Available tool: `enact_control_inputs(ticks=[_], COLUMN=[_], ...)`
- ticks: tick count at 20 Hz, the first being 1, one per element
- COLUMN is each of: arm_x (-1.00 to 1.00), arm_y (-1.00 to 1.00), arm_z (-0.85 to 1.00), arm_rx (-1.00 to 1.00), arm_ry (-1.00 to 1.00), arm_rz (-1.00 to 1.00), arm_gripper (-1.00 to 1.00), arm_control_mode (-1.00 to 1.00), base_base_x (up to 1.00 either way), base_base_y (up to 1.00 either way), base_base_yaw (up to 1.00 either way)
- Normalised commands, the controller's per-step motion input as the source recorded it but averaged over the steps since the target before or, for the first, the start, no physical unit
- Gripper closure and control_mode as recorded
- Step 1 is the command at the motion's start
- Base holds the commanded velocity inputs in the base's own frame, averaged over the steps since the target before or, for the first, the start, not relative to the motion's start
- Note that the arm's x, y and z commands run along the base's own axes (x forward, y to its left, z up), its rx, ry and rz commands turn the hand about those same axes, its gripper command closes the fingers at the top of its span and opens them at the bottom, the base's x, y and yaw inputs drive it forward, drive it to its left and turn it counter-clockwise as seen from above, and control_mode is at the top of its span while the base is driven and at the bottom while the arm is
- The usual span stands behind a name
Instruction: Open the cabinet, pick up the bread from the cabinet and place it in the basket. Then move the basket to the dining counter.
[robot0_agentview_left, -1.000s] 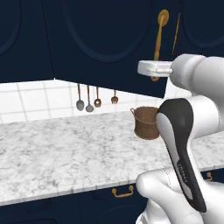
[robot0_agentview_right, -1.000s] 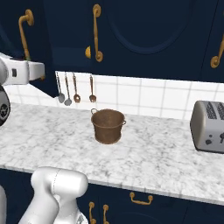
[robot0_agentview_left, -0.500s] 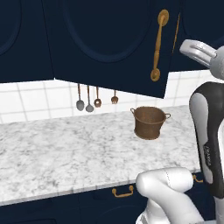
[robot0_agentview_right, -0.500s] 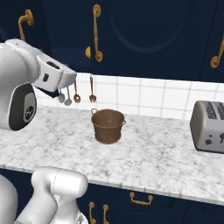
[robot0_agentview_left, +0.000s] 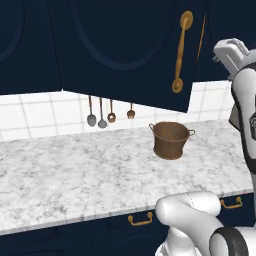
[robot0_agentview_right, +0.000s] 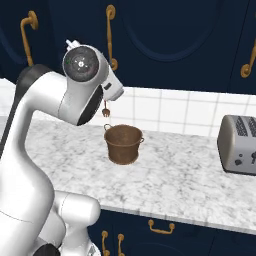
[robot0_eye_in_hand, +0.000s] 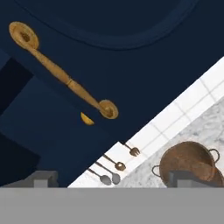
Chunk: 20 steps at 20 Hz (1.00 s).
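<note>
Swung ajar now, cabinet (robot0_eye_in_hand: 131, 65) door faces spread fingers (robot0_eye_in_hand: 43, 178); basket (robot0_eye_in_hand: 188, 164) beside one fingertip.

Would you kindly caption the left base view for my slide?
Navy cabinet door swung ajar above the marble counter, brown basket waiting beneath.

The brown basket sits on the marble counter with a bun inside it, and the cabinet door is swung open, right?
Not quite. The basket on the counter is empty, as the right base view shows. The cabinet door is swung open, yes.
</note>
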Motion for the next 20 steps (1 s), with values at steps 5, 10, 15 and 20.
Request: enact_control_inputs(ticks=[5, 10, 15, 20], arm_x=[1.0, 0.68, -0.26, -0.94], arm_y=[0.39, 0.52, 0.81, 0.96], arm_z=[-0.69, -0.17, 0.0, 0.0], arm_rx=[0.16, 0.1, 0.0, -0.04], arm_ry=[0.13, 0.13, -0.04, -0.22], arm_rz=[0.05, 0.09, 0.33, 0.4], arm_gripper=[-1.0, -1.0, -1.0, -1.0], arm_control_mode=[-1.0, -1.0, -1.0, -1.0], base_base_x=[0.0, 0.0, 0.0, 0.0], base_base_y=[0.0, 0.0, 0.0, 0.0], base_base_yaw=[0.0, 0.0, 0.0, 0.0])
